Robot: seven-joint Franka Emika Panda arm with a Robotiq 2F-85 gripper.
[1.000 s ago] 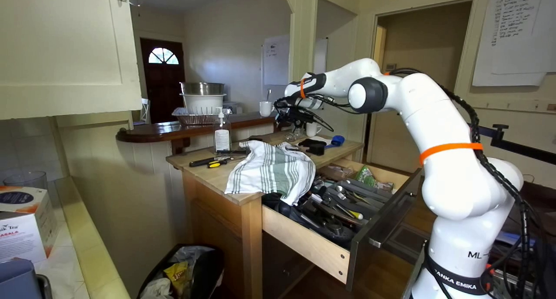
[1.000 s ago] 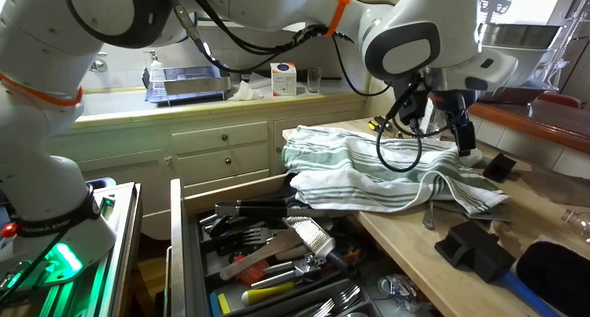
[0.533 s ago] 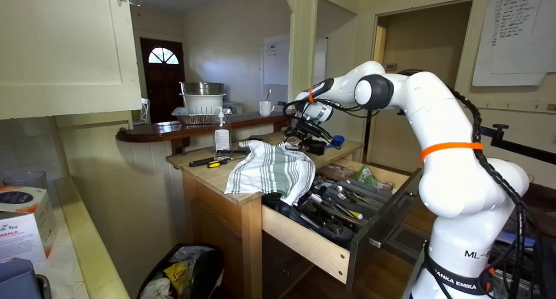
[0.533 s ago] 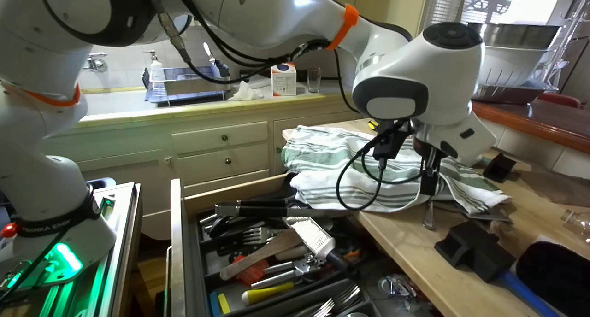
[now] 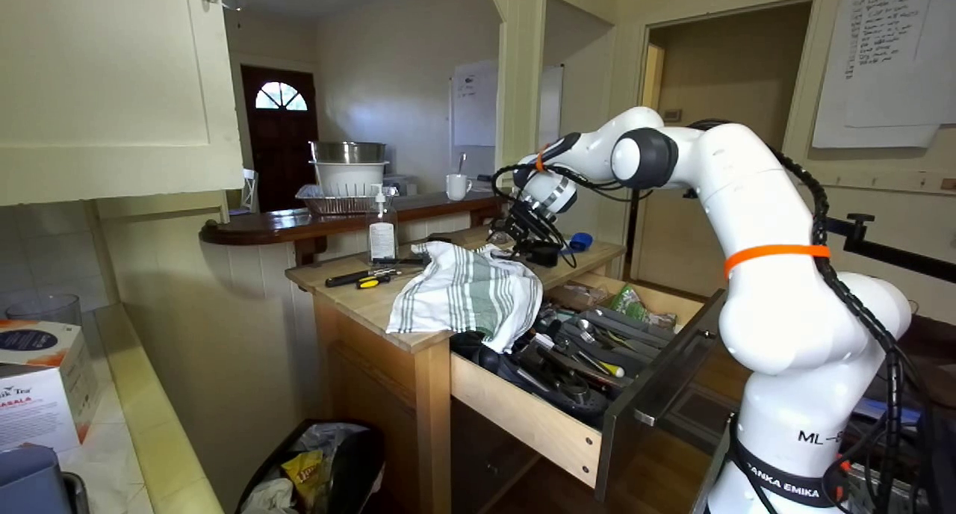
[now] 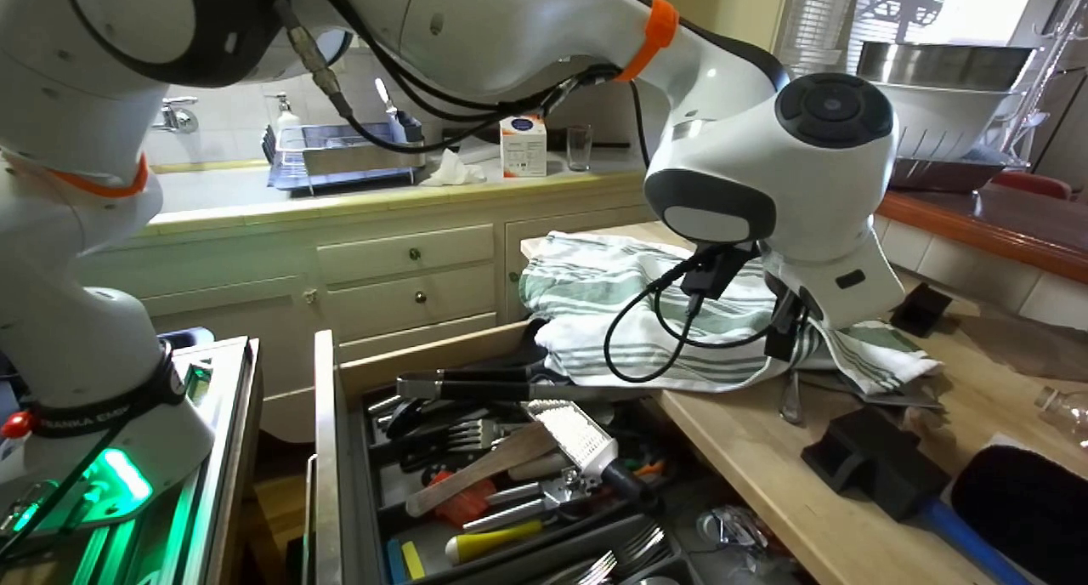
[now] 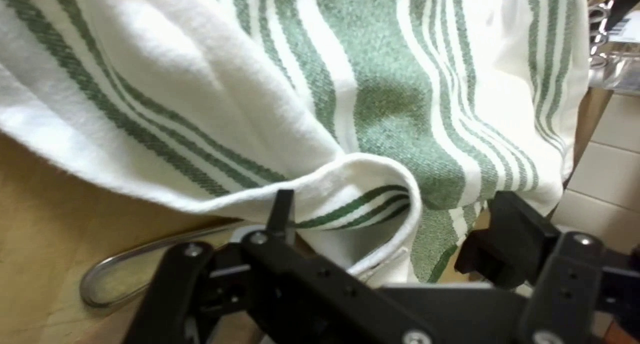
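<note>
- 1 gripper (image 7: 395, 204): 2 black fingers (image 7: 515, 229) stood wide apart, nothing clamped.
- 1 dish towel (image 7: 390, 84), white with green stripes, lay rumpled on the wooden countertop (image 6: 765, 457) below the gripper, part hanging over the drawer (image 5: 523, 420).
- 1 raised towel fold showed between the fingers in the wrist view; couldn't tell if either touched it.
- 1 drawer was pulled out; in it: 1 grater (image 6: 569, 432), 1 wooden spatula (image 6: 480, 470), 1 yellow handle (image 6: 493, 541). Forks (image 6: 476, 438) were too jumbled to count.
- 1 pump bottle (image 5: 382, 237) stood on the same countertop.
- 1 black blocky piece (image 6: 875, 462) sat near the towel; 1 blue handle (image 6: 969, 541) beside it got cut off at the bottom.
- 1 metal utensil (image 6: 791, 402) poked out by the towel edge; the rest was hidden.
- Only 1 finger was clear in an exterior view.
- Towel ran off the top of the wrist view.
</note>
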